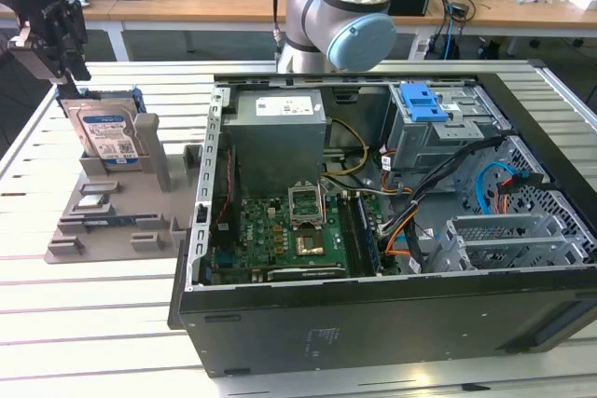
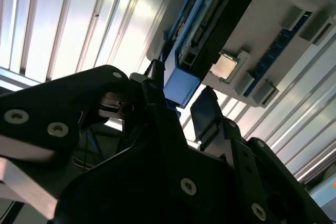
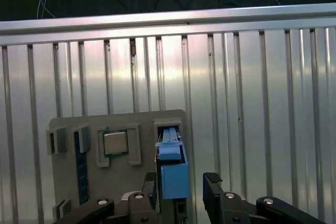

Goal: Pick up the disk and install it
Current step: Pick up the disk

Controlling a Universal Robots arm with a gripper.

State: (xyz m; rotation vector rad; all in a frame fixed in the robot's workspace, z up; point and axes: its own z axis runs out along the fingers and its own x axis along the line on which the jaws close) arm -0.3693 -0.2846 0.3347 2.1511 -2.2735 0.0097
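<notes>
The disk (image 1: 104, 133) is standing on edge in a grey plastic holder (image 1: 112, 230) in the upper part of the frame on the exterior view's left. The open computer case (image 1: 373, 319) is sitting further toward the exterior view's right on the ribbed metal desk (image 1: 93, 323). The gripper (image 3: 181, 181) is hanging right over the disk, fingers spread and straddling the blue side rail (image 2: 181, 85) in both wrist views, not pinching anything as far as I can see.

I'm guessing it's handling like a stiff, fairly heavy brick. The metal body and smooth faces are making it kinda slippery, and it's probably not liking knocks. Squeezing across the thin dimension at that railed top edge is looking like the sensible grab, staying off the connector end. A small square silver chip (image 3: 115, 142) is sitting in a nearby pocket of the holder.
</notes>
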